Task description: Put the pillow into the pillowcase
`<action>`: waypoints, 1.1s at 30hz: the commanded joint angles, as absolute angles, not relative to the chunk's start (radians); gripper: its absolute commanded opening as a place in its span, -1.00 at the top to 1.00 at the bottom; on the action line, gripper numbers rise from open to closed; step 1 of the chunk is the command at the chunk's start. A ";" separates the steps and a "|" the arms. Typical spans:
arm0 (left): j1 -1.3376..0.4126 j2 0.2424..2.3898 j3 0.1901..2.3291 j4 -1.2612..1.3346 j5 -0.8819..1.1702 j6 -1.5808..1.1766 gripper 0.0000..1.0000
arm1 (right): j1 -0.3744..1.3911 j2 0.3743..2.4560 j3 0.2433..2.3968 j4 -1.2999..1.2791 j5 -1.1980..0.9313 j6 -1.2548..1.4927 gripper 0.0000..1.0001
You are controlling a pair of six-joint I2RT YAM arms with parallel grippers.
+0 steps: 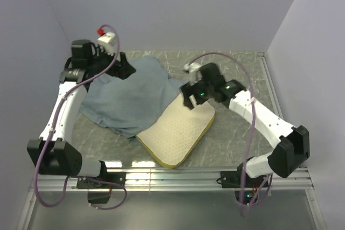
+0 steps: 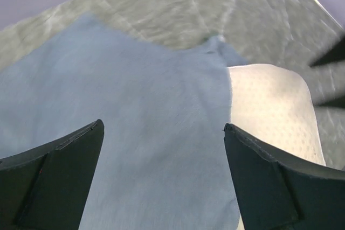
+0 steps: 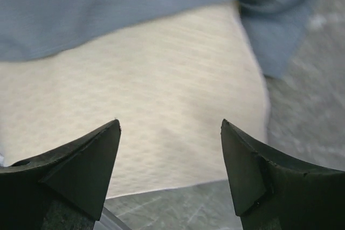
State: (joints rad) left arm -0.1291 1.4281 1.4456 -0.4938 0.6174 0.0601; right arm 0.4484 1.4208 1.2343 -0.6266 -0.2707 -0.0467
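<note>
The cream-white pillow [image 1: 178, 131] lies aslant on the table, its yellow edge toward the front; its far end is under the blue-grey pillowcase [image 1: 129, 95]. The pillowcase lies spread and rumpled over the left middle of the table. My left gripper [image 1: 123, 67] is open above the pillowcase's far left part; its wrist view shows the pillowcase [image 2: 135, 133] between the jaws and the pillow [image 2: 269, 111] at right. My right gripper [image 1: 190, 99] is open above the pillow's far right corner; its wrist view shows the pillow [image 3: 161, 106] and the pillowcase [image 3: 108, 9] beyond.
The grey marbled table [image 1: 237, 127] is bounded by lilac walls at back and sides. A metal rail [image 1: 178, 179] runs along the front edge with both arm bases. Cables loop over both arms.
</note>
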 commanded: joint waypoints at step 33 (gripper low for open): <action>0.454 1.026 0.947 -0.517 0.954 -0.106 -0.93 | 1.125 1.996 1.693 -0.735 -0.055 0.072 1.00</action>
State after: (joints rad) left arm 0.4404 1.0580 0.9642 -0.5838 0.8528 -0.0586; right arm 1.1984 2.0850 1.6402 -0.7338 0.0322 0.0536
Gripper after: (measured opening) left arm 0.977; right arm 0.038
